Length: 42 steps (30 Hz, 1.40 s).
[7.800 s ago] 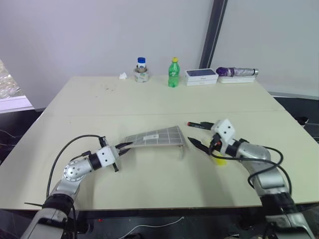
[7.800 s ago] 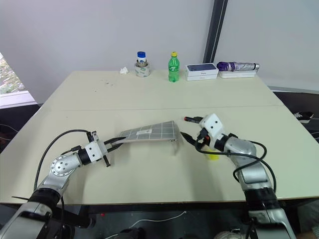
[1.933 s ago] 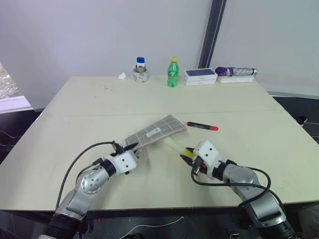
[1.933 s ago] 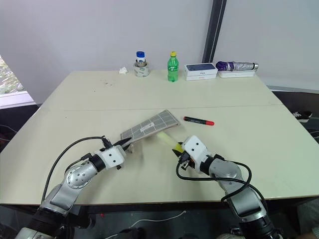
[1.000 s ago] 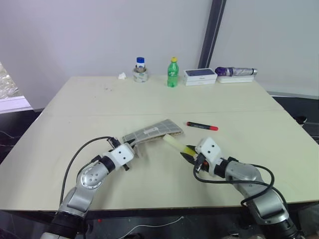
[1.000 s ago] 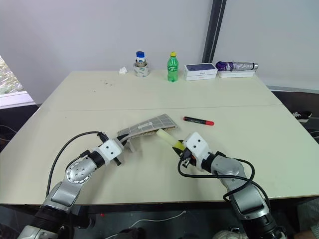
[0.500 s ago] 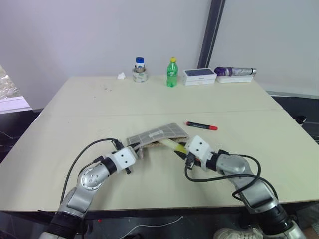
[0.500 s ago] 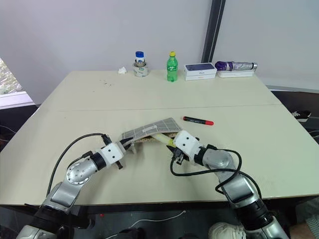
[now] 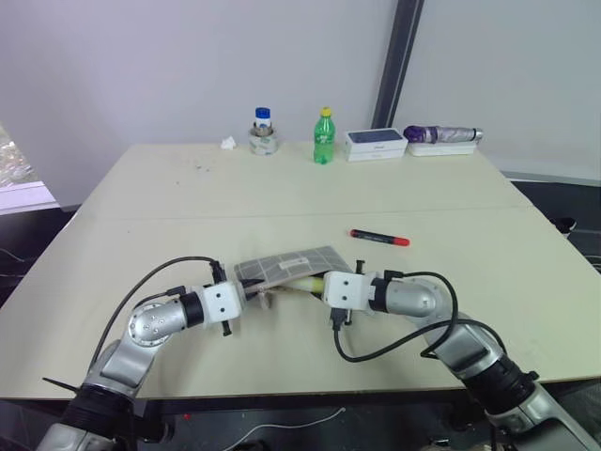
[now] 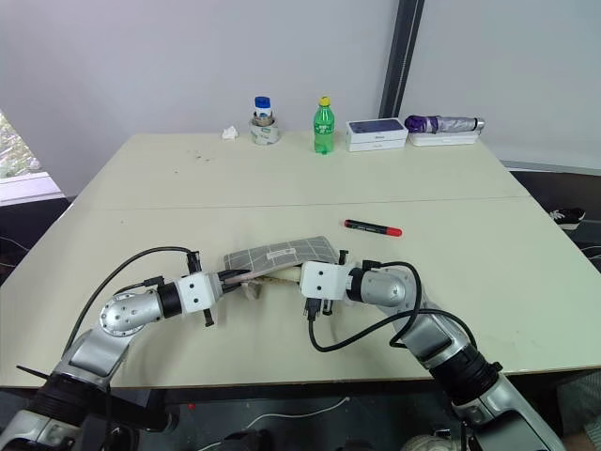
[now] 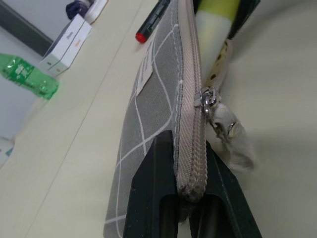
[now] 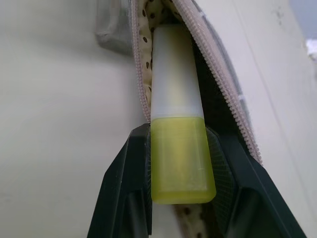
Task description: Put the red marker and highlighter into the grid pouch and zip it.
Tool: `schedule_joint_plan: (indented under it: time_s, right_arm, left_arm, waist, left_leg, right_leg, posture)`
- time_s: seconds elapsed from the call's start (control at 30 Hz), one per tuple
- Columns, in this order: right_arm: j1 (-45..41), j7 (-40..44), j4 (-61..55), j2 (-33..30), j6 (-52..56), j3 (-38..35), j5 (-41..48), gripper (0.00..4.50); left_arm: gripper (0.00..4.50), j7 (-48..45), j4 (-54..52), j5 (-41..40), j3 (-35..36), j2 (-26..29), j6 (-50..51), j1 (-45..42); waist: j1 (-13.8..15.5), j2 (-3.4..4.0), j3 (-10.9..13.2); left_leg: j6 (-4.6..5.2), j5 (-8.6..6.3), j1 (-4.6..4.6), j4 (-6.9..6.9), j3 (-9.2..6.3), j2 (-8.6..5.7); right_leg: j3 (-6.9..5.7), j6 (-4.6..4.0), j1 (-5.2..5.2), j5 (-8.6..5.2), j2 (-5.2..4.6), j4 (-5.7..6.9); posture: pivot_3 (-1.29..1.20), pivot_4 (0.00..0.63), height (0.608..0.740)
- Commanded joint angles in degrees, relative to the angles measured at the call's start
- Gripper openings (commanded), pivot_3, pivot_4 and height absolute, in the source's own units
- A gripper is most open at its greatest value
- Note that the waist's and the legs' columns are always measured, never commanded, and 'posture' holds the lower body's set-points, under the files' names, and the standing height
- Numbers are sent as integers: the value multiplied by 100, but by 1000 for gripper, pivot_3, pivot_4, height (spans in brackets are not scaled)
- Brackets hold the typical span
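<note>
A pale table (image 9: 141, 202) carries the red marker (image 9: 380, 239) near its middle. Along its far edge stand a green bottle (image 9: 325, 136), a jar (image 9: 264, 132) and a white box (image 9: 376, 143).

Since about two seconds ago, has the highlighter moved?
Yes. The highlighter, held by the right gripper, has gone leftward, farther from the red marker on the table, and its pale end is now inside the grid pouch.

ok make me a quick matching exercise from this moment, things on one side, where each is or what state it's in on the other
Things:
1. highlighter
2. red marker
3. grid pouch
4. green bottle

States:
A. lying on the table, untouched
B. pinched at its end by the left gripper
C. standing at the table's far edge
D. held by the right gripper, tip in the open pouch

Pairs: 1-D, 2-A, 3-B, 4-C
</note>
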Motion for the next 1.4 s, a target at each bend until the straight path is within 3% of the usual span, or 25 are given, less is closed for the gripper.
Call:
schedule_joint_plan:
  time_s: [0.03,0.33,0.57,0.6,0.67,0.8,0.93,1.0,1.07,1.13,1.27,1.4]
  right_arm:
    - [-200,-15,33,-44,-295,-8,-279,932]
    - [-307,136,21,458,388,-223,70,932]
    - [-35,327,-404,477,859,-541,568,4349]
    - [29,344,-544,464,1013,-616,662,4467]
    - [144,433,-769,347,1206,-692,767,4467]
    - [652,812,-1497,188,2313,-1300,1807,4467]
    - [1275,1259,-2130,-41,2453,-1999,2882,4467]
    - [1463,1185,-2229,185,2932,-2658,3832,4467]
    - [1539,814,-1900,418,2829,-3100,4015,4467]
    - [1467,300,-1315,649,2397,-3438,3808,4467]
    - [870,-806,563,323,1180,-3176,2300,4467]
    - [54,-656,2177,131,-90,-2806,1801,4467]
  left_arm:
    - [0,-136,-80,-204,102,90,-437,-54]
    - [0,-83,15,-194,78,-32,-532,-74]
    - [0,100,41,-206,212,-111,-269,-78]
    - [0,147,45,-207,237,-126,-187,-83]
    - [0,219,59,-203,273,-141,-99,-85]
    - [0,469,219,47,299,-77,-36,-121]
    - [0,753,331,237,384,-30,-14,-166]
    - [0,923,340,354,437,-22,9,-167]
    - [0,1060,270,390,480,-48,97,-155]
    - [0,1102,142,351,484,-82,192,-119]
    - [0,1172,-62,397,395,-138,244,2]
    - [0,1185,-143,465,265,-245,236,43]
  waist:
    - [1,0,0]
    - [4,0,0]
    - [2,0,0]
    - [5,0,0]
    - [5,0,0]
    - [18,-1,0]
    - [11,-2,1]
    - [0,-3,1]
    - [-13,-7,3]
    - [0,-10,2]
    - [8,-9,3]
    - [-9,-6,4]
  left_leg:
    - [0,0,0,0,1,0]
    - [0,0,0,1,1,0]
    - [0,0,0,1,1,0]
    - [1,0,0,0,0,1]
    - [1,0,-2,1,0,0]
    - [1,0,-1,2,-2,1]
    - [2,-1,-2,2,-2,0]
    - [2,-1,-1,2,-3,1]
    - [2,-1,4,1,-2,2]
    - [2,-1,8,1,-2,2]
    - [2,-1,8,2,3,-1]
    - [1,0,5,-4,9,-2]
  right_leg:
    - [0,0,0,0,0,0]
    - [1,0,1,0,0,0]
    - [0,0,1,0,-1,0]
    - [0,0,1,0,0,0]
    - [0,0,1,0,-1,0]
    - [-1,0,3,0,-1,0]
    - [-1,0,4,0,-1,0]
    - [-1,0,5,0,-1,0]
    - [0,0,8,0,0,0]
    - [-1,0,12,0,1,1]
    - [2,0,9,1,-3,2]
    - [7,0,-1,0,-2,2]
  posture:
    - [0,150,740]
    - [0,150,740]
    - [0,150,740]
    - [0,150,740]
    - [0,150,740]
    - [0,150,740]
    - [0,150,740]
    - [0,150,740]
    - [0,150,740]
    - [0,150,740]
    - [0,150,740]
    - [0,150,740]
